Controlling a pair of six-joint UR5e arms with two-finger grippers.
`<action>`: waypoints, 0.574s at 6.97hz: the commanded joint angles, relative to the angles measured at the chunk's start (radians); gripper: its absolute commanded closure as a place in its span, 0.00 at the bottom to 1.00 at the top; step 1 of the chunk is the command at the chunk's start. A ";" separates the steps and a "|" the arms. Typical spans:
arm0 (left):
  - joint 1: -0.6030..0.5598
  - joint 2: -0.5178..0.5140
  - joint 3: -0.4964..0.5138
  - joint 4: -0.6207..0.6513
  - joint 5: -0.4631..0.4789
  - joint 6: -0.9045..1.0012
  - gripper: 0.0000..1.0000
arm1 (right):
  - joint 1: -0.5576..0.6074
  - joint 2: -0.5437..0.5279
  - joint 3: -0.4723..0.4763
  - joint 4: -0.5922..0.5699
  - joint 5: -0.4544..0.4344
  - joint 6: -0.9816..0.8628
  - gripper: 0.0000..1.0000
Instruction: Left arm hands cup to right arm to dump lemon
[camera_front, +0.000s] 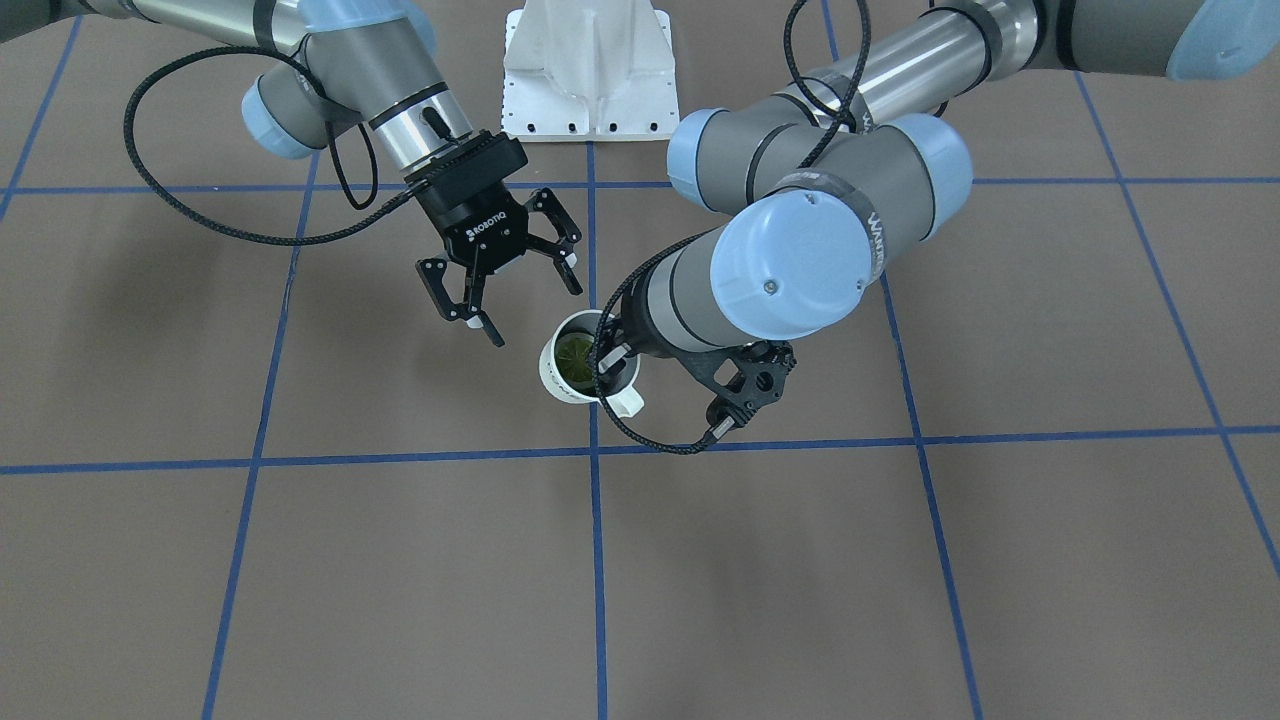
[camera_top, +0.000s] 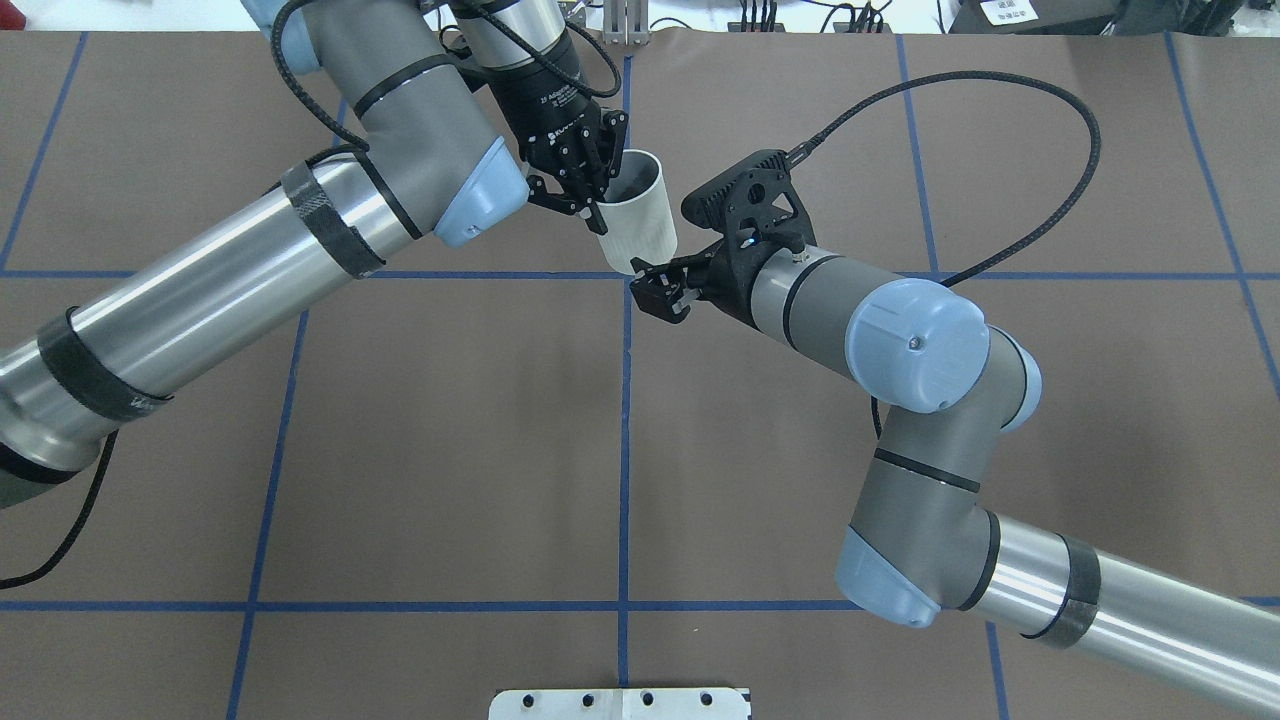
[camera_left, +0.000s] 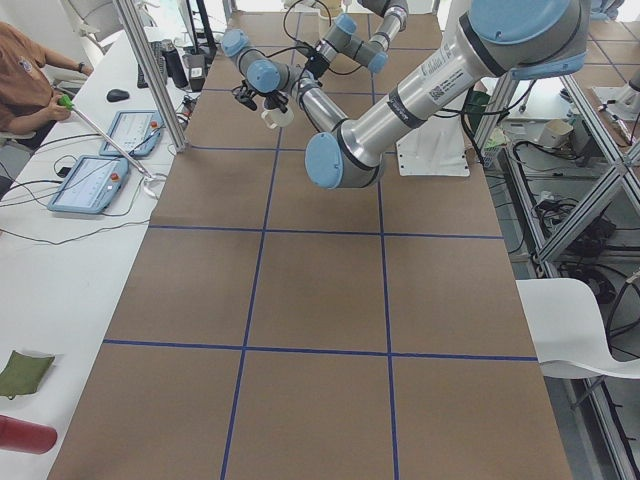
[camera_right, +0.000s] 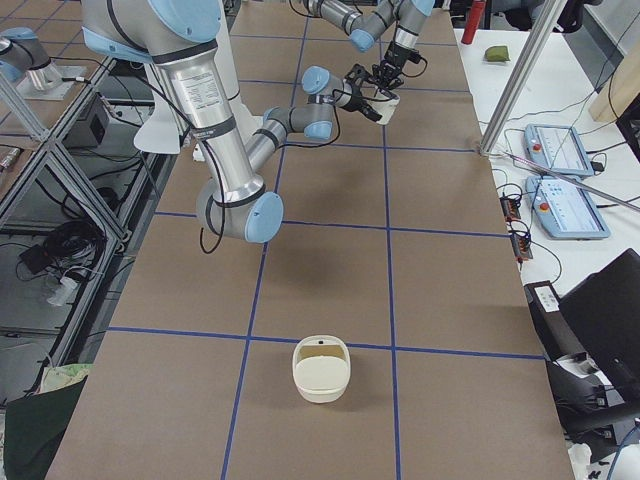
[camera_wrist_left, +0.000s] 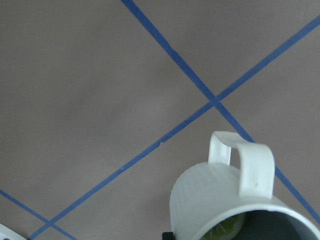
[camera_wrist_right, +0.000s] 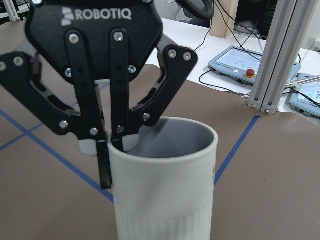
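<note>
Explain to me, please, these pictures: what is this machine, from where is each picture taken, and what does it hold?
It is a robot with two arms at a brown table. Four pictures come from fixed cameras: one facing the robot, one above behind it, one at each table end. Two come from cameras on the wrists. The left gripper pinches the rim of a white cup, jaws closed on it; a lemon lies inside. The right gripper hangs beside, jaws open. A cream bowl stands on the table.
</note>
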 joint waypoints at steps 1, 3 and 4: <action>0.019 -0.002 -0.019 0.000 -0.025 -0.001 1.00 | -0.008 0.000 -0.001 0.000 -0.011 0.000 0.02; 0.032 -0.002 -0.035 0.002 -0.025 -0.003 1.00 | -0.009 0.000 -0.001 0.002 -0.011 0.000 0.02; 0.035 -0.002 -0.045 -0.002 -0.025 -0.021 1.00 | -0.009 0.000 -0.001 0.002 -0.012 0.000 0.02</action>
